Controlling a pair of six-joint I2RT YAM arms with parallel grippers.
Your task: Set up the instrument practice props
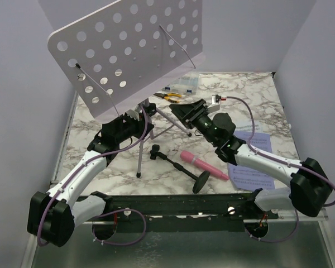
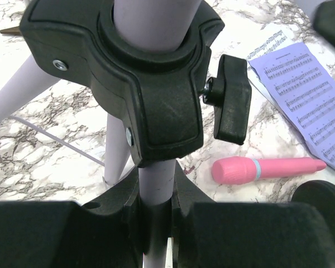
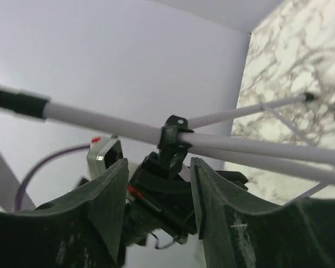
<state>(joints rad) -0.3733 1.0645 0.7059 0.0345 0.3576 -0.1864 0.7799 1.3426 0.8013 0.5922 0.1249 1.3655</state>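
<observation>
The lilac perforated plate [image 1: 128, 50] stands tilted on its tripod [image 1: 140, 151]. My left gripper [image 1: 134, 119] is shut on the tripod's lilac pole [image 2: 155, 187], just below the black hub [image 2: 145, 84] with its knob [image 2: 231, 97]. My right gripper [image 1: 184, 110] is open and empty, just right of the tripod, its fingers [image 3: 100, 195] facing the pole's hub [image 3: 173, 139]. The pink microphone [image 1: 204, 166] lies flat beside its black stand, whose round base [image 1: 201, 181] is tipped up. A lavender sheet-music page [image 1: 251, 176] lies under my right arm; a white page edge [image 2: 268, 40] peeks out beside it.
A clear compartment box [image 1: 181, 85] and yellow-handled pliers [image 1: 170, 96] sit at the back of the marble table [image 1: 89, 139]. Tripod legs [image 1: 176, 125] spread over the middle. White walls close in the left, right and back.
</observation>
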